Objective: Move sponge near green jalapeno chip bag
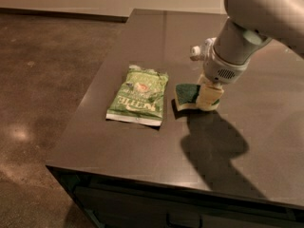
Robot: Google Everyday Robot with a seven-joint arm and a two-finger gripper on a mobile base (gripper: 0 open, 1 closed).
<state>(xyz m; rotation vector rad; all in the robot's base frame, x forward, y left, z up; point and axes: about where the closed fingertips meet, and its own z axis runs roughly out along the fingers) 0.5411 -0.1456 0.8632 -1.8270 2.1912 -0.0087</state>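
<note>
The sponge (186, 95), dark green on top over pale yellow foam, is at the table's middle, just right of the green jalapeno chip bag (138, 97). A narrow gap of tabletop lies between them. The bag lies flat with its white bottom edge toward the front. My gripper (207, 97) comes down from the upper right and is opening at the sponge's right end. The sponge is tilted and sits at or just above the tabletop.
The dark table (142, 146) has its left edge close to the bag and its front edge below. A clear bottle's capped end (195, 51) shows behind my arm; the rest is hidden. My arm's shadow falls to the front right.
</note>
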